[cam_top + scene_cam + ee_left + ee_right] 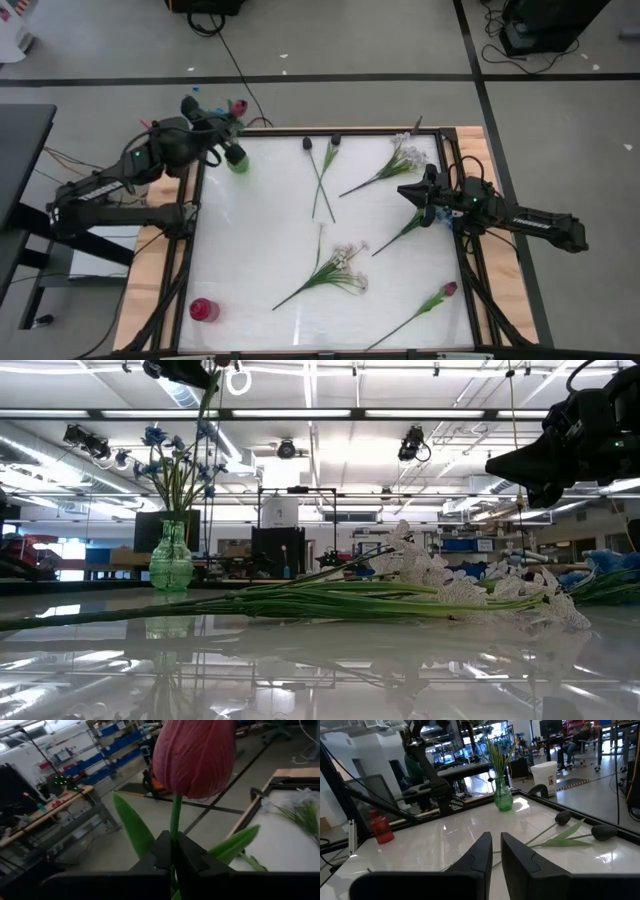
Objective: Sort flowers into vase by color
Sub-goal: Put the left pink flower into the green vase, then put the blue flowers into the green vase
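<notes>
My left gripper (222, 122) is at the table's far left corner, high above the green glass vase (237, 158), and is shut on a pink-red tulip (195, 755). The vase holds blue flowers (160, 450). My right gripper (496, 845) hovers at the right side with its fingers nearly together, empty, above a green stem (398, 232). Two dark buds (320, 143), two white sprays (405, 155) (345, 262) and a second tulip (447, 290) lie flat on the white table. My left gripper pinches the tulip's green stem (174, 827) between its two fingers, a short way below the bud. The bud stands out beyond the fingertips. In the low view the stem (203, 430) hangs below the gripper toward the vase; I cannot tell where its lower end is.
A red vase (204, 310) stands at the near left corner. The table has a raised wooden and black frame (478, 160) around it. The middle left of the white top (250, 240) is bare.
</notes>
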Robot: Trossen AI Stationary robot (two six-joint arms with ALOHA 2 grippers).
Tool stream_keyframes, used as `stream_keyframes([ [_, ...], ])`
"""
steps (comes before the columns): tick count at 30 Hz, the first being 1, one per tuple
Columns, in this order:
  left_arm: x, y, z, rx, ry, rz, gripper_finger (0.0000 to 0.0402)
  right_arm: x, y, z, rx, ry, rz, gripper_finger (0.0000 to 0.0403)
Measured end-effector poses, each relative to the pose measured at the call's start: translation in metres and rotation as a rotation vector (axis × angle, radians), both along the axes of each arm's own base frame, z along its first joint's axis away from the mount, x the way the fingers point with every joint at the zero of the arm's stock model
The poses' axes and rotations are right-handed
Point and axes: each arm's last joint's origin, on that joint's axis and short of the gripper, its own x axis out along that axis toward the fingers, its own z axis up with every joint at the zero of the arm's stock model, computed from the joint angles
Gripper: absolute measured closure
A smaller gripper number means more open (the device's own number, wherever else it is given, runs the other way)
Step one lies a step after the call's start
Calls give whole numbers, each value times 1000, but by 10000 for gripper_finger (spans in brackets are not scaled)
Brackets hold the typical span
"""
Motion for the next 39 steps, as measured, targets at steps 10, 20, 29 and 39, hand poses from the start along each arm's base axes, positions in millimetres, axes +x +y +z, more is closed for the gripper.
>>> stream_keyframes([
  [10, -9, 7, -5, -143, -18, 36, 390, 0, 0, 0, 0, 0, 0, 353],
  [20, -10, 23, -29, -244, -58, 123, 389, 0, 0, 0, 0, 0, 0, 353],
  [29, -18, 31, -37, -384, -184, 248, 338, 0, 0, 0, 0, 0, 0, 353],
  [39, -22, 32, -43, -438, -181, 293, 256, 0, 0, 0, 0, 0, 0, 353],
])
